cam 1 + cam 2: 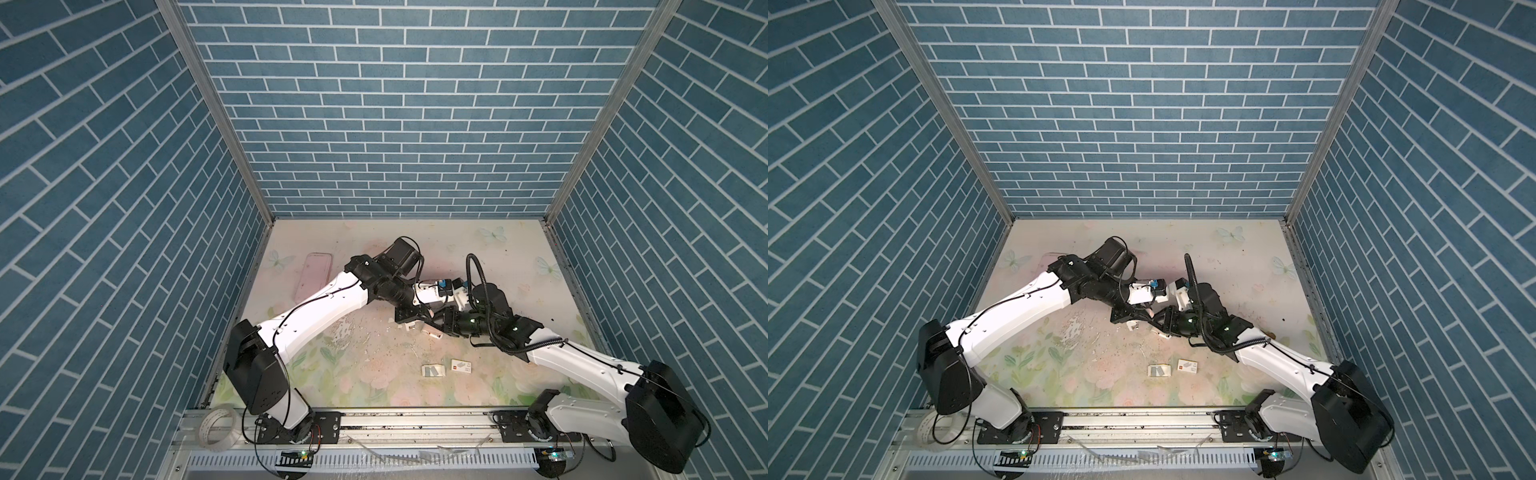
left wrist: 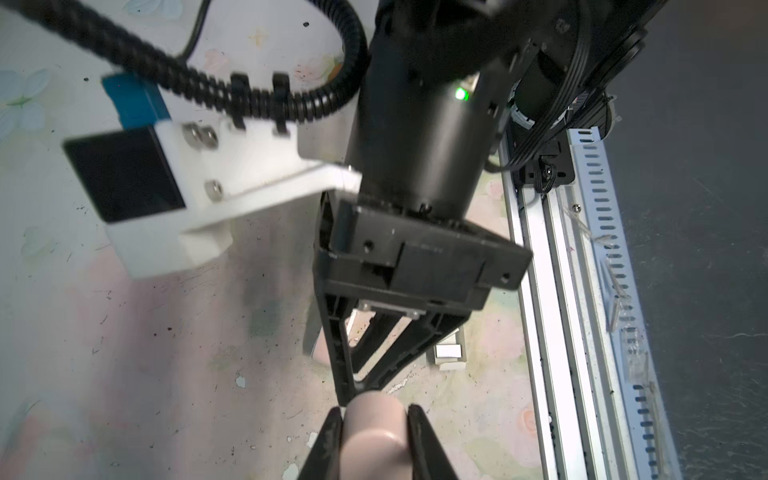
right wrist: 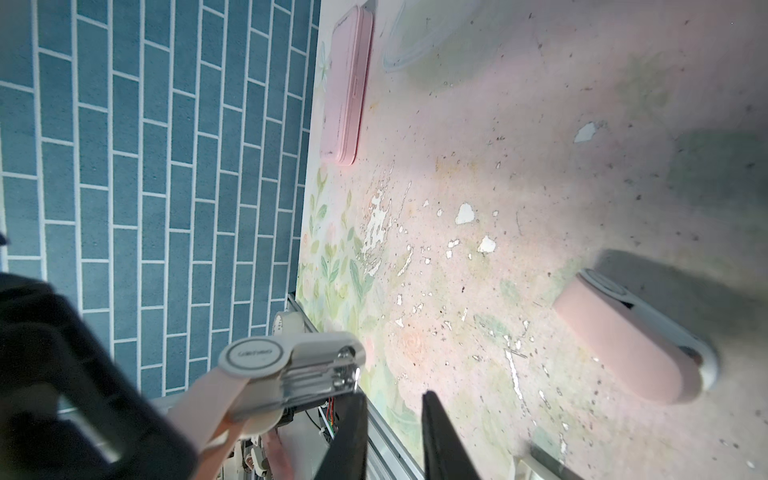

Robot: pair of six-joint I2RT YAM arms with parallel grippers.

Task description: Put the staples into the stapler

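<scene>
Item: my left gripper (image 2: 374,409), clenched on the pink stapler (image 3: 266,376).
Item: my right gripper (image 3: 394,395), jaws parted, released.
Item: staples (image 1: 429,371), in cream tray (image 1: 443,371), six o'clock of both grippers, apart.

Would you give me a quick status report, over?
Left gripper shut on pink stapler. Right gripper open, empty. Staples in tray on table, untouched. Way to tray unobstructed.

One stapler (image 3: 299,365) was counted between the left fingers (image 2: 332,436) and a second stapler (image 3: 636,345) off to the side of the right fingers (image 3: 440,436). Two staple strips (image 1: 430,370) in one tray (image 1: 1169,371), one card sleeve (image 1: 462,366), one pink case (image 1: 312,276) and one tape roll (image 1: 216,428) were counted well apart from all fingers.
</scene>
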